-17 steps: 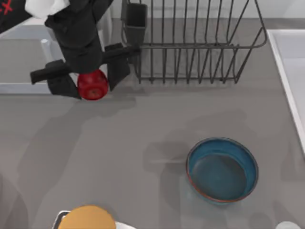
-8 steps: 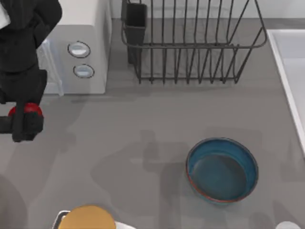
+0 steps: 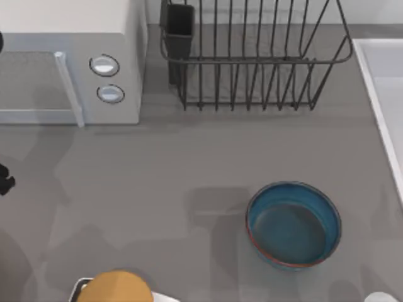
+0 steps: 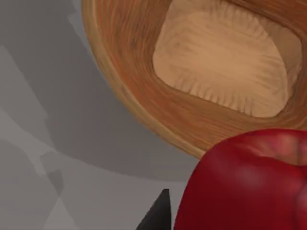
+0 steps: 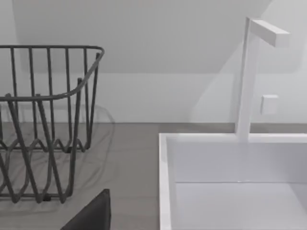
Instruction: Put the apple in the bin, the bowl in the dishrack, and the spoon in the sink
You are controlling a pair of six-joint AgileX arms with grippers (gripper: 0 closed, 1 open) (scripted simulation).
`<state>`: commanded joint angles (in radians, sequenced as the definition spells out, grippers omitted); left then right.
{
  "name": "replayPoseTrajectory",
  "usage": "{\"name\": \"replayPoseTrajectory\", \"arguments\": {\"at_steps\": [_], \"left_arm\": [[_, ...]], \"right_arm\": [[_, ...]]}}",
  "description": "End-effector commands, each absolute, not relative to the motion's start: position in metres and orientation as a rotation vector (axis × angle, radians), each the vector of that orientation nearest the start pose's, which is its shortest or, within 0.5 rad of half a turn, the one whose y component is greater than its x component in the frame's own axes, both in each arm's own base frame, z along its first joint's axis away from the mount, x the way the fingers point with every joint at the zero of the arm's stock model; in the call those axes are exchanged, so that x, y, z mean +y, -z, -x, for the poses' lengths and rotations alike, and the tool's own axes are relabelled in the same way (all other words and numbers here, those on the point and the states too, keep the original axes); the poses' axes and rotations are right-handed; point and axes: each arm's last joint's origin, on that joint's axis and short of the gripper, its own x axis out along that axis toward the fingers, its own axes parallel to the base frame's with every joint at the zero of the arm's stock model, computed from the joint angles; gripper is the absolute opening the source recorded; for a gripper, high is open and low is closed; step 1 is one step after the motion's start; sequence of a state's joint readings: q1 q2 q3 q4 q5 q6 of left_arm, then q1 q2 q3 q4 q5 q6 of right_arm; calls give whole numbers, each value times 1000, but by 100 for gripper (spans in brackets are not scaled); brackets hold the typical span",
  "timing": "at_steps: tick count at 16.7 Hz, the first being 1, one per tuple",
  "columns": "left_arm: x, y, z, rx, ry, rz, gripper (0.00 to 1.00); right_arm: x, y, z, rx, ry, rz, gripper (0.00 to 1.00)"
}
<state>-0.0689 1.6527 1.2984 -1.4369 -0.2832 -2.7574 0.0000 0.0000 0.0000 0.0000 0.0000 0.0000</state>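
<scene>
The left tool (image 4: 165, 213) has its fingers closed on the apple (image 4: 244, 182), and in the left wrist view the apple hangs just above the rim of a round wooden bin (image 4: 144, 103). On the desk (image 3: 157, 170), the bowl (image 3: 293, 224) stands upright, well apart from the dishrack (image 3: 252, 56) and on its near side. The sink (image 5: 230, 167) is beside the dishrack, on its right. A white microwave (image 3: 69, 63) stands on the left of the dishrack. For the right tool (image 5: 91, 215), I cannot tell how open it is.
</scene>
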Motion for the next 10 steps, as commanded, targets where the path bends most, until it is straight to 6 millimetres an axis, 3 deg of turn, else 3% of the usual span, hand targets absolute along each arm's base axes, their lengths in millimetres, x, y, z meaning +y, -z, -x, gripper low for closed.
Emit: {"name": "replayPoseTrajectory", "arguments": {"at_steps": [6, 10], "left_arm": [[25, -258, -263, -301, -2188, 1817, 0], [30, -262, -262, -379, -2188, 1858, 0]], "right_arm": [[-1, -160, -106, 0, 0, 0, 100], [-1, -160, -106, 0, 0, 0, 100]]}}
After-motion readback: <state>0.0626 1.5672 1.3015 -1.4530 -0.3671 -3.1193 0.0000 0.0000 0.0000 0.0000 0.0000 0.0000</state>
